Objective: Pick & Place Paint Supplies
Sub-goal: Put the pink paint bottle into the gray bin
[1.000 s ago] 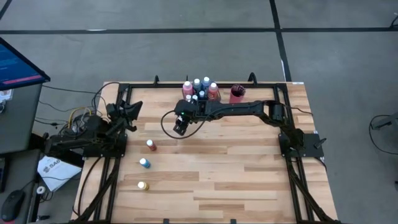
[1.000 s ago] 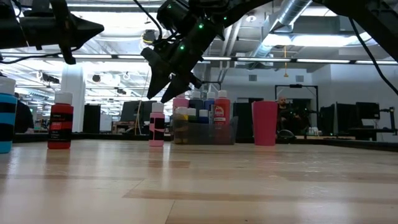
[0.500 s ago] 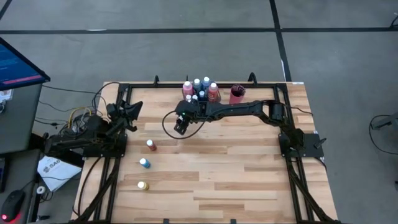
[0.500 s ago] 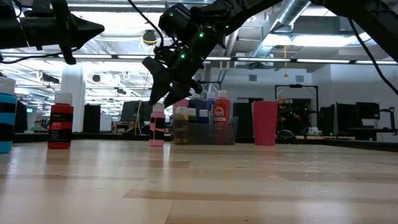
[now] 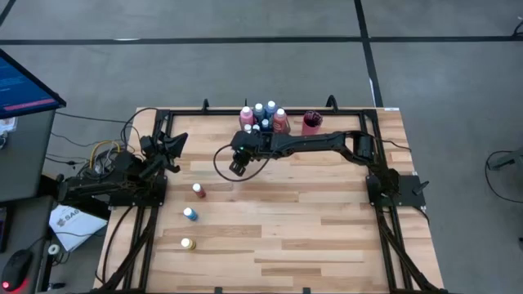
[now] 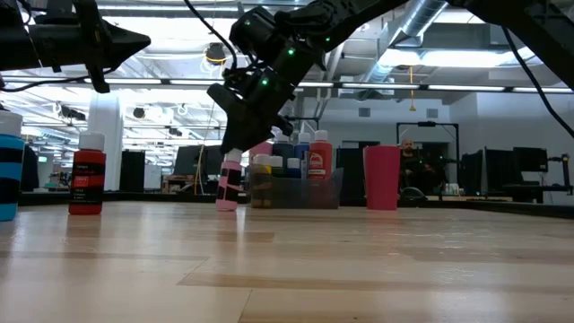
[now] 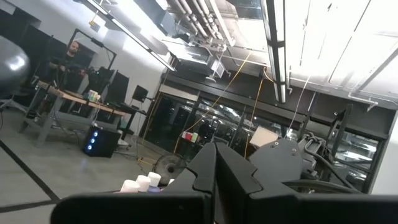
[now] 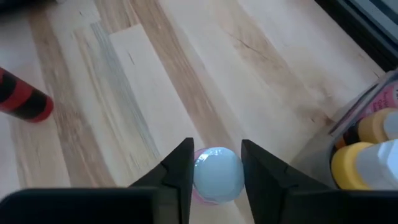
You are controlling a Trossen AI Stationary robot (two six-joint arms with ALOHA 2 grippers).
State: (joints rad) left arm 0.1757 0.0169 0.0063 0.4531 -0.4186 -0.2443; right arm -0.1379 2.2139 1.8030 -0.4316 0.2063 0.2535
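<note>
Wooden table (image 5: 310, 220), right gripper (image 8: 216, 163) on the pink paint bottle (image 8: 217, 175).
Fingers pinch its pale cap just beside the grey tray (image 5: 260, 122) (bottle upright on the wood); left gripper (image 5: 174, 140) closed, parked well apart.

Around the work area: surface, cup, tray, floor and room

The pale wooden plank surface (image 5: 310, 212) carries a red cup (image 5: 311, 123) near its far edge, just beside a clear-sided tray (image 6: 327, 190). Grey floor (image 5: 245, 65) crossed by dark lines surrounds it, with a blue screen (image 5: 24, 82) and papers (image 5: 69, 224) off one side. In the room beyond, a person (image 6: 409, 166) sits at desks under bright ceiling lights (image 7: 277, 50).
</note>
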